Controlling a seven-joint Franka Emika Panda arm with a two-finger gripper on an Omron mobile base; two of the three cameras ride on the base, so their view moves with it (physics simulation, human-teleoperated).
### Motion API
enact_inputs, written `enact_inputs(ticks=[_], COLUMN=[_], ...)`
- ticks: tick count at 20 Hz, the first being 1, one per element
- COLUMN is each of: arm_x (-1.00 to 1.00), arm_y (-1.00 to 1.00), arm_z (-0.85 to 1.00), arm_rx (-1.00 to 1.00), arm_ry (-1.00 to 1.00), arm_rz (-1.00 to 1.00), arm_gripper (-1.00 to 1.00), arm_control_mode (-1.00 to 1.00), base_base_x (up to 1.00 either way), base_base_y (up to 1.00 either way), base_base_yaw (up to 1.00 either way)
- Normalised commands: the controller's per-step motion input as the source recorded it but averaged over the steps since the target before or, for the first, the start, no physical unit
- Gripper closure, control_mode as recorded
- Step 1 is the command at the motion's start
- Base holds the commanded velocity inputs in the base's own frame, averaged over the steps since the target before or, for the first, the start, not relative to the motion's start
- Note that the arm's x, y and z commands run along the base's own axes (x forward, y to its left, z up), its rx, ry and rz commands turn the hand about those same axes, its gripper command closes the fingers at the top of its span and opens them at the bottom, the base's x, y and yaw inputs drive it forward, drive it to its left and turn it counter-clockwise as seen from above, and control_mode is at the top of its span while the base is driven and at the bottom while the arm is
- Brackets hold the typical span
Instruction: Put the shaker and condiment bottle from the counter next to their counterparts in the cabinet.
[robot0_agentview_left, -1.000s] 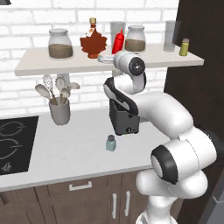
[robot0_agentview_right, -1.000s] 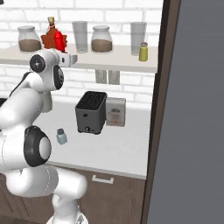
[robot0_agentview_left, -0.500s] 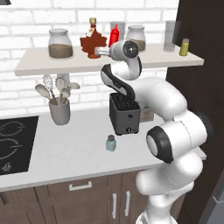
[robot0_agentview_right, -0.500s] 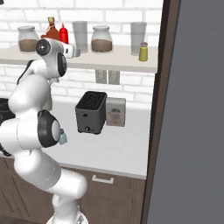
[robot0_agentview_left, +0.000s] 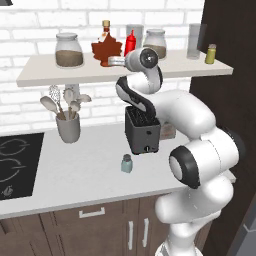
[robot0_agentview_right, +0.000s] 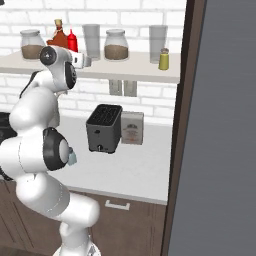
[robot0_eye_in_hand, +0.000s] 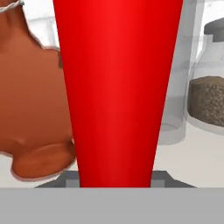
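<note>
Pincer (robot0_eye_in_hand: 116, 175) grips one red bottle (robot0_eye_in_hand: 116, 87) — one shaker (robot0_agentview_left: 127, 163) on counter (robot0_agentview_left: 75, 175).

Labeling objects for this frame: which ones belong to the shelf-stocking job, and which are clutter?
Job:
- condiment bottle, up at the shelf beside the syrup bottle, end effector shut on it
- blue-grey shaker, on the counter
- yellow-green shaker

Clutter:
- toaster
- utensil holder
- jars
- small box
- stovetop
</note>
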Motion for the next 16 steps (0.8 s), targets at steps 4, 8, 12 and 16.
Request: enact_inputs(ticks=[4, 8, 12, 16], arm_x=[-0.26, 0.00, 0.04, 0.10], arm_y=[0.03, 0.00, 0.00, 0.01], arm_z=[-0.73, -0.09, -0.22, -0.46], arm_rx=[-0.09, 0.00, 0.00, 0.00], arm_ry=[-0.08, 0.00, 0.00, 0.00], arm_rz=[0.00, 0.00, 0.00, 0.00], arm_gripper=[1.00, 1.00, 1.00, 1.00], arm_control_mode=[-1.00, -1.00, -1.00, -1.00], base_base_x=[0.00, 0.00, 0.00, 0.00], base_base_y=[0.00, 0.00, 0.00, 0.00], base_base_yaw=[0.00, 0.00, 0.00, 0.00])
